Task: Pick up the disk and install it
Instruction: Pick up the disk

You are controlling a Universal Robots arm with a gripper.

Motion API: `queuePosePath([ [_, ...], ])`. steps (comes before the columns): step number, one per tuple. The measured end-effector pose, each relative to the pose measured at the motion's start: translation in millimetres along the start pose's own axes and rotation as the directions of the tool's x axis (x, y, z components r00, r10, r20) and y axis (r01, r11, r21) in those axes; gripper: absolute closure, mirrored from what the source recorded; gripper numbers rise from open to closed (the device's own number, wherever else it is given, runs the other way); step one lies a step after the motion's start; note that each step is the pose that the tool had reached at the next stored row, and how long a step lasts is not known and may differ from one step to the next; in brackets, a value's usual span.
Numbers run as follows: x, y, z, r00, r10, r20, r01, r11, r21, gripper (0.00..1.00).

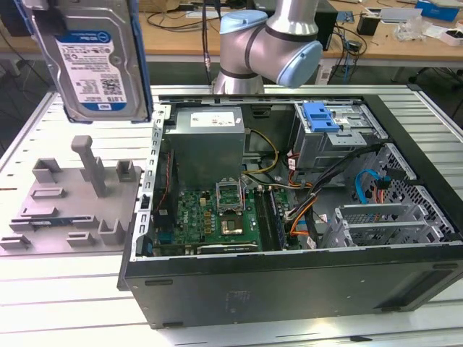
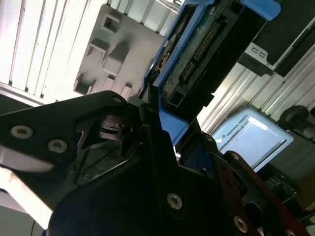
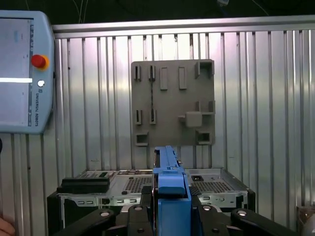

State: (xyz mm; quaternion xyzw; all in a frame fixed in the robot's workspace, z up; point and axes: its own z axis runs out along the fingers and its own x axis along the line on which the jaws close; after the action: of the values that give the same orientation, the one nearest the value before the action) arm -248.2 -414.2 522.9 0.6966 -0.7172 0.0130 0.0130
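**Slatted metal table, with what rests on it**

Silver table (image 1: pixel 65 303) of long parallel slats. Lying flat on it, toward the exterior view's left: a grey fixture plate (image 1: pixel 69 210) with raised blocks, slots and one upright post. Just beside the plate, toward the exterior view's right: an open black computer case (image 1: pixel 289 289), set on its side, boards and cables facing up. Touching or not, impossible to tell. At the edge of the slats in the first wrist view: a pale teach pendant (image 3: pixel 19 73) with a red button, apart from the plate.
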Motion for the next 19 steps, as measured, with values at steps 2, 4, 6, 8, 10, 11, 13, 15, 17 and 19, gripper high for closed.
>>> queuePosePath([
  [2, 3.8, -7.4, 0.1, 1.0, 0.0, 0.0, 0.0, 1.0, -0.0003, 0.63],
  [4, 8.5, -16.5, 0.3, 1.0, 0.0, 0.0, 0.0, 1.0, -0.0007, 0.63],
  [6, 12.7, -24.7, 0.5, 1.0, 0.0, 0.0, 0.0, 1.0, -0.001, 0.63],
  [8, 16.7, -32.4, 0.7, 1.0, 0.0, 0.0001, 0.0, 1.0, -0.0012, 0.63],
  [10, 21.1, -40.6, 0.8, 1.0, 0.0, 0.0, 0.0, 1.0, -0.0016, 0.63],
  [11, 24.0, -45.9, 0.9, 1.0, 0.0, -0.0001, 0.0, 1.0, -0.0018, 0.63],
  [13, 30.9, -58.7, 1.2, 1.0, 0.0, 0.0, 0.0, 1.0, -0.0024, 0.63],
  [15, 38.6, -73.1, 1.4, 1.0, 0.0, -0.0001, 0.0, 1.0, -0.003, 0.63],
  [17, 46.0, -87.2, 1.8, 1.0, 0.0, 0.0, 0.0, 1.0, -0.0038, 0.63],
  [19, 51.1, -97.1, 1.9, 1.0, 0.0, 0.0004, 0.0, 1.0, -0.0047, 0.63],
])
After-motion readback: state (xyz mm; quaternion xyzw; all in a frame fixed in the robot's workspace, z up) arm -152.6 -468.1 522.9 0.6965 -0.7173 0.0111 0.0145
